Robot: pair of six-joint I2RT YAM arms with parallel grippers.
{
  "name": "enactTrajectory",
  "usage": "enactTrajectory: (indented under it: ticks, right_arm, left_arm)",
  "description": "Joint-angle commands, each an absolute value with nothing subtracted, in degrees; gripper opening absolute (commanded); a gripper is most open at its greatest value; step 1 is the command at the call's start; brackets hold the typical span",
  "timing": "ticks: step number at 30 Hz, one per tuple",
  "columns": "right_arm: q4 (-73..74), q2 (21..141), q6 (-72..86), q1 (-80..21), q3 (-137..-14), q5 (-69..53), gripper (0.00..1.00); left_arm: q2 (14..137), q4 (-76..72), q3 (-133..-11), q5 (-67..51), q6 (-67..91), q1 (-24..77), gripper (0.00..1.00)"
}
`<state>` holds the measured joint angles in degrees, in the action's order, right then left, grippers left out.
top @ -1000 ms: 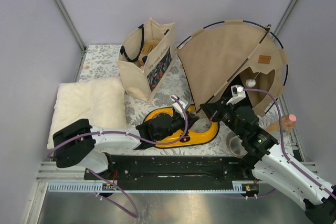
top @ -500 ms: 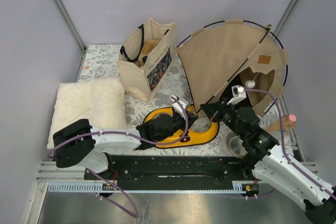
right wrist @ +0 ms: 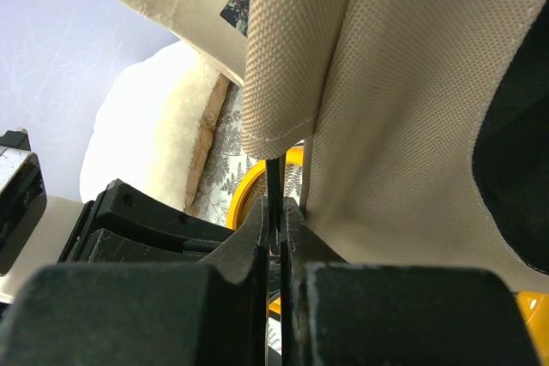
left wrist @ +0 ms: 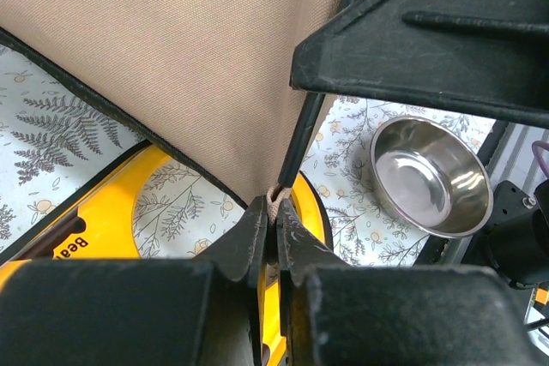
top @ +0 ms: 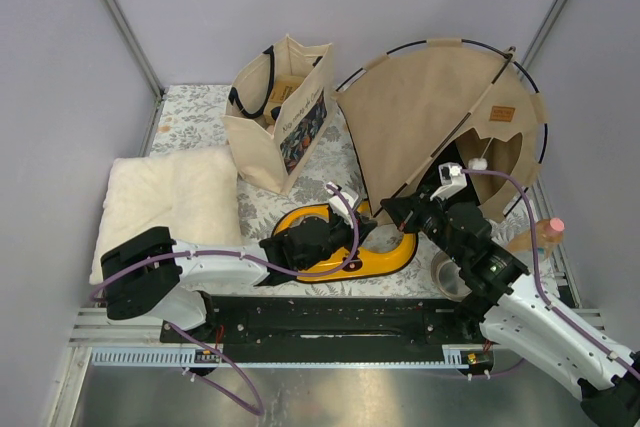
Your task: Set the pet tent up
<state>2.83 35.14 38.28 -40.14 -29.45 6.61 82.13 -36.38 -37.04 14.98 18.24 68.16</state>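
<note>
Only the pompom (top: 482, 162) has drifted; both pinches hold, so raising is stalled.
Robot's left end effector (left wrist: 275, 209) nips the tan loop (left wrist: 274, 196), right end effector (right wrist: 279, 212) the black pole (right wrist: 273, 179); pet tent (top: 430, 107) leans at 1 o'clock on the worktop (top: 200, 112). Yellow tray (left wrist: 103, 229) reads "Bea…"; tent patch (top: 502, 113) unreadable.

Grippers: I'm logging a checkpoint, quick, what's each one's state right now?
Left gripper: closed, pinching the beige loop at the pet tent corner.
Right gripper: closed on the tent's thin black pole.
</note>
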Motion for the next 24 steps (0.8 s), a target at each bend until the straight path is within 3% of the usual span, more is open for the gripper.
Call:
enactTrajectory:
  ticks: [1, 24]
  right_arm:
    - [-1.67, 33.84, 36.39, -39.46, -29.36, 14.68, 0.0]
    - [-2.11, 35.6, 35.51, -39.38, -27.95, 15.12, 0.0]
  left_arm:
    - [82.35, -31.55, -36.65, 14.41, 18.28, 69.43, 0.0]
    - [81.91, -31.73, -36.83, 14.85, 18.28, 69.52, 0.0]
